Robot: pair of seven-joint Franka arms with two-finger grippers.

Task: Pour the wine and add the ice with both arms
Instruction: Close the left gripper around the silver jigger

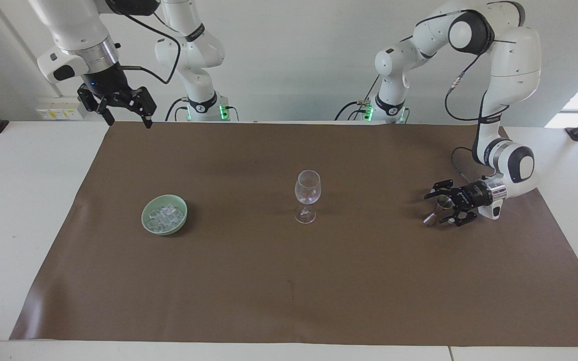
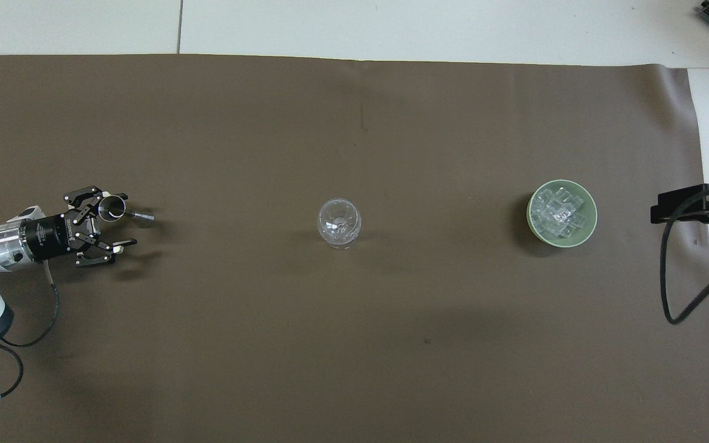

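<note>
From the facing view I see my left gripper low over the brown mat at the left arm's end of the tabletop, its fingers spread around a small metal jigger but not yet closed on it. The overhead view shows the jigger's open mouth between those fingers. My right gripper waits high over the middle of the mat's end edge, fingers wide; overhead shows only a sliver of it. The ice sits heaped in a green bowl, with the wine glass upright mid-mat.
</note>
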